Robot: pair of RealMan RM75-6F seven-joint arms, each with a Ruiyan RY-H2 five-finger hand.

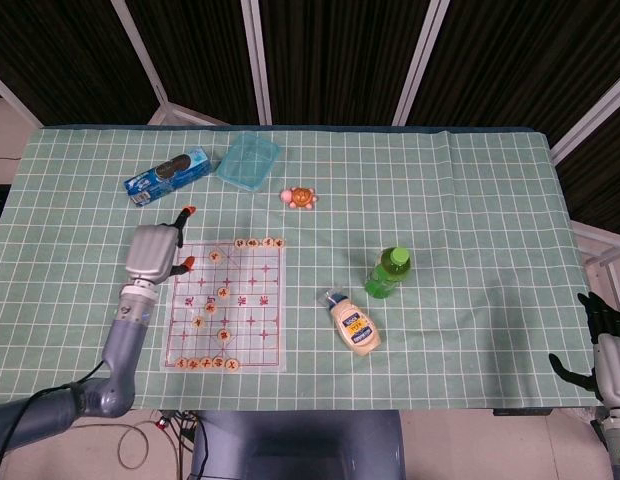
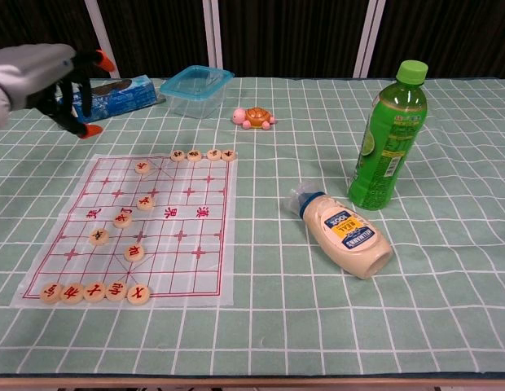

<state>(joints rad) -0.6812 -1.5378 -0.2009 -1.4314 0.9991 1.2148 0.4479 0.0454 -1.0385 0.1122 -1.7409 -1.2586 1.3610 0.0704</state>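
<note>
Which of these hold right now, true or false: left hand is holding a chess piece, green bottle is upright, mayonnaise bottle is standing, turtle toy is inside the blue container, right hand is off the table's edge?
1. The left hand holds a chess piece. False: it is raised beside the xiangqi board, holding nothing.
2. The green bottle stands upright. True.
3. The mayonnaise bottle is standing. False: it lies on its side.
4. The turtle toy is inside the blue container. False: it sits on the cloth beside it.
5. The right hand is off the table's edge. True.
</note>
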